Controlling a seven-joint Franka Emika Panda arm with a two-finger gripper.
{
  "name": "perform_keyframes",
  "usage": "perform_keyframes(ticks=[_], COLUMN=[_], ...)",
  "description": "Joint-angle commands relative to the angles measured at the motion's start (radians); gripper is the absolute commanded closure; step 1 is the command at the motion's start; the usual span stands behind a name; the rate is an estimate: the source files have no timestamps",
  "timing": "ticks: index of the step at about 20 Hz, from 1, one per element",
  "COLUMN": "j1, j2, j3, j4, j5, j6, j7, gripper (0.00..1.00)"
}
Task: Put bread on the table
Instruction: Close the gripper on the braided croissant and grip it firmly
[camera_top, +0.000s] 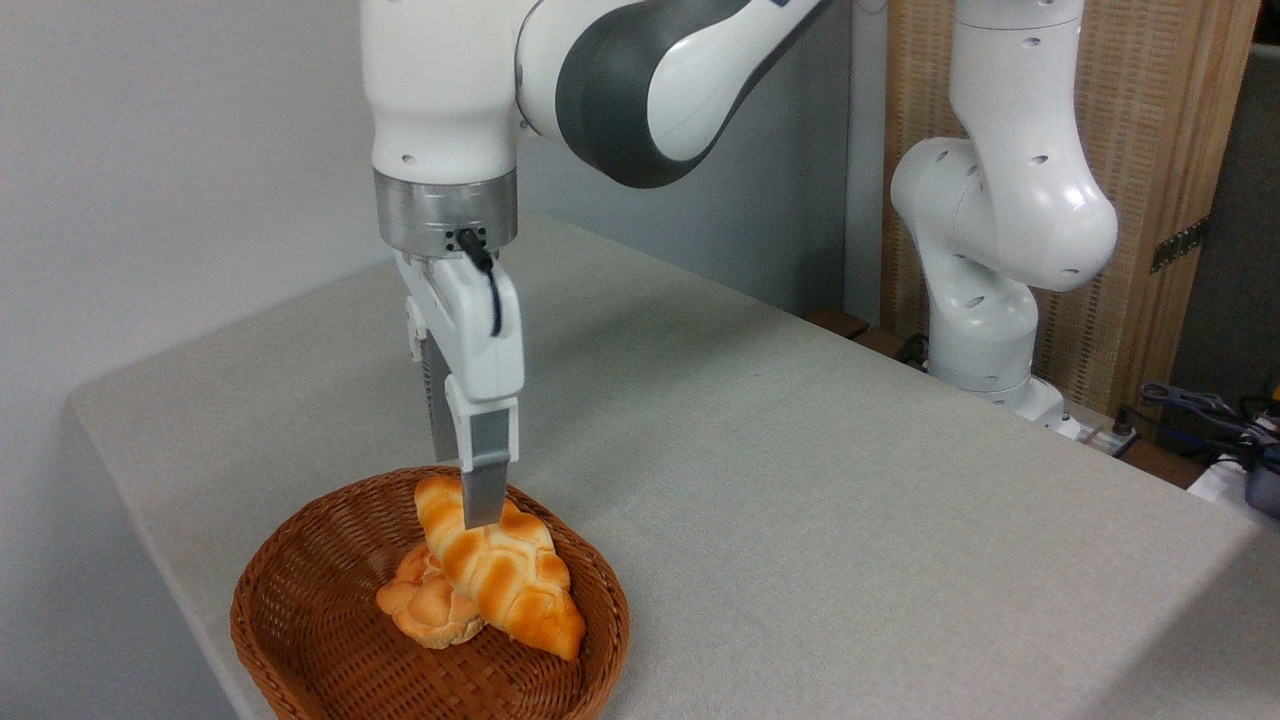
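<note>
The bread (500, 575) lies in the basket (300, 630); the pincer (470, 515) is over it, its spread hidden edge-on.

Bare table (820, 500) right of basket (300, 640)

Bread (505, 575) atop bun (425, 603), in basket (300, 620).

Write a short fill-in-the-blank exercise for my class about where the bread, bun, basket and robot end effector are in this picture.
1. The braided bread lies in the ____, a brown wicker one.
2. The bread rests partly on top of the small round ____.
3. The end effector is directly ____ the bread's far end.
4. The basket stands on the ____, which is covered in grey-beige cloth.

Missing words: basket; bun; above; table
</note>
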Motion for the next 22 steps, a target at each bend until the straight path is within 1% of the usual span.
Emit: perform_keyframes(ticks=[1, 4, 8, 10, 12, 13, 14, 16, 18, 19, 20, 22], j1=[-0.005, -0.005, -0.003, -0.003, -0.003, -0.003, -0.003, -0.005, -0.003, -0.003, -0.003, -0.003], j2=[0.014, 0.025, 0.059, 0.069, 0.076, 0.082, 0.083, 0.083, 0.086, 0.085, 0.086, 0.086], j3=[0.008, 0.008, 0.008, 0.009, 0.009, 0.009, 0.009, 0.009, 0.009, 0.008, 0.008, 0.009], j4=[0.004, 0.004, 0.004, 0.006, 0.006, 0.007, 0.007, 0.006, 0.006, 0.006, 0.006, 0.006], j5=[0.012, 0.012, 0.012, 0.014, 0.014, 0.021, 0.039, 0.052, 0.052, 0.052, 0.052, 0.052], j6=[0.004, 0.004, 0.005, 0.010, 0.014, 0.018, 0.024, 0.028, 0.028, 0.028, 0.028, 0.028], j7=[0.205, 0.366, 0.541, 0.576, 0.587, 0.590, 0.592, 0.590, 0.590, 0.590, 0.590, 0.590], gripper=[0.00, 0.00, 0.00, 0.00, 0.00, 0.00, 0.00, 0.02, 0.30, 0.49, 0.59, 0.61])
